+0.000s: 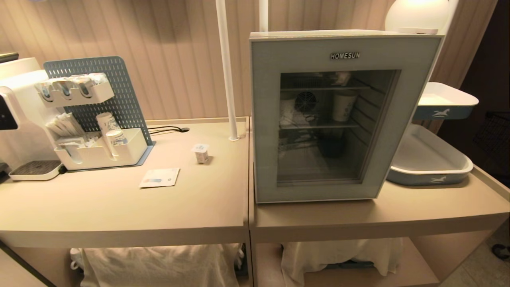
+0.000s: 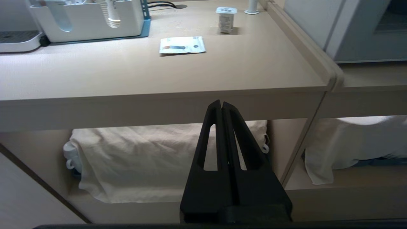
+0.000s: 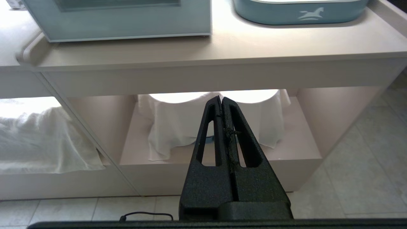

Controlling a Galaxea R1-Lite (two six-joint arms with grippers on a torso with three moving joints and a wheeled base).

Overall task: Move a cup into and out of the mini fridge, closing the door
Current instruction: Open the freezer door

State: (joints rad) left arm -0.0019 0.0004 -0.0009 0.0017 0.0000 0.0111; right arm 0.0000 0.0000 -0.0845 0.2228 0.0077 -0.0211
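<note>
The cup (image 1: 201, 153), a squat white tub with a flat foil lid, stands alone on the left counter, and the left wrist view shows the cup (image 2: 226, 20) far ahead. To its right stands the mini fridge (image 1: 263, 119) with its door (image 1: 338, 59) closed, a pale grey-blue frame around dark glass. Paper cups show dimly on the shelves inside. Neither arm appears in the head view. My left gripper (image 2: 221, 102) is shut and empty, low in front of the counter's edge. My right gripper (image 3: 221, 98) is shut and empty too, below the fridge's counter.
A coffee machine (image 1: 16, 115) and a pegboard organiser (image 1: 99, 131) with paper cups stand at the left. A flat sachet (image 1: 159, 177) lies near the cup. White trays (image 1: 430, 159) sit right of the fridge. A white pole (image 1: 227, 71) rises behind the cup. Cloth-covered items fill the lower shelves.
</note>
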